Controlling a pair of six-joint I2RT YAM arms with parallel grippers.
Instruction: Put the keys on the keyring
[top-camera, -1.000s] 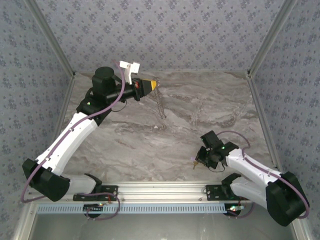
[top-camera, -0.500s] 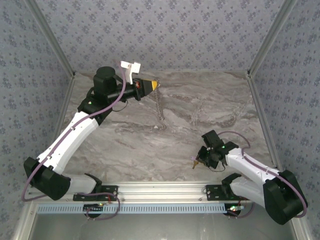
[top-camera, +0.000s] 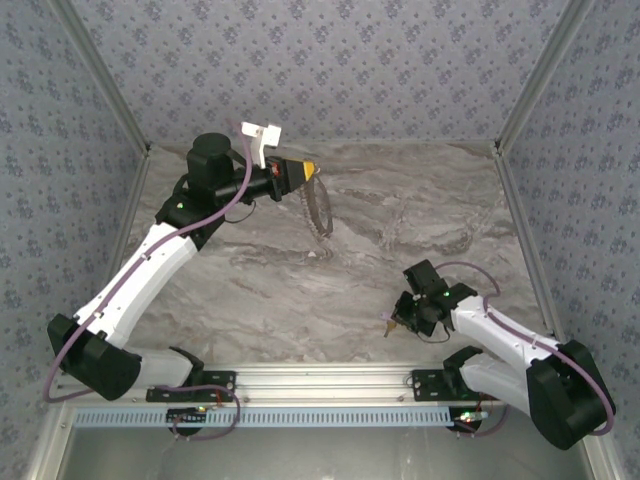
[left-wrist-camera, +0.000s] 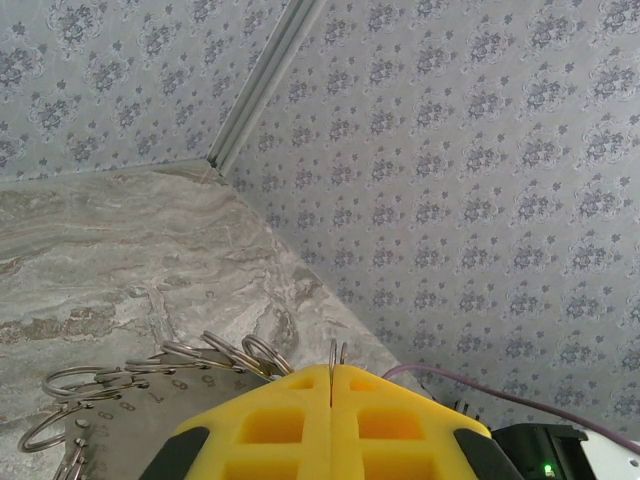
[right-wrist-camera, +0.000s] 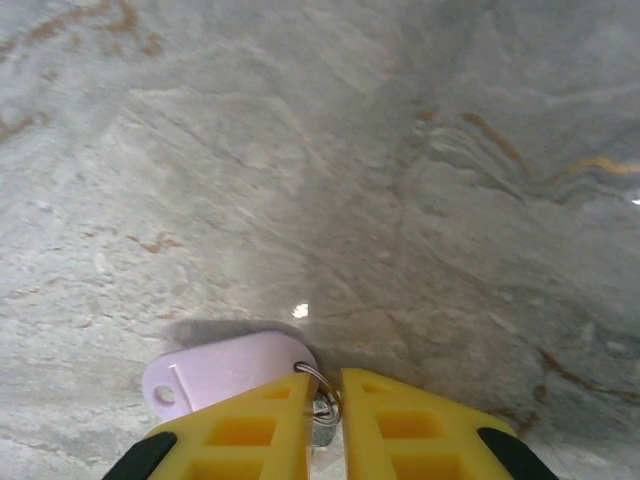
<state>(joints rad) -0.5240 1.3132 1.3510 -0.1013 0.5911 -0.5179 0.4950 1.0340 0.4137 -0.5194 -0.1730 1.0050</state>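
left fingers (left-wrist-camera: 270, 425) pinching keyring (top-camera: 319, 210), right fingers (right-wrist-camera: 400, 430) part open at lilac key (right-wrist-camera: 225, 375)

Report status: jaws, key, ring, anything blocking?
Left gripper jaws shut on keyring, held up at back. Right gripper jaws part open at lilac key low over table. Nothing in the way.

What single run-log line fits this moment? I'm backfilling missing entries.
left gripper: shut on keyring rim | right gripper: part open at lilac key, low at table | status: not yet threaded
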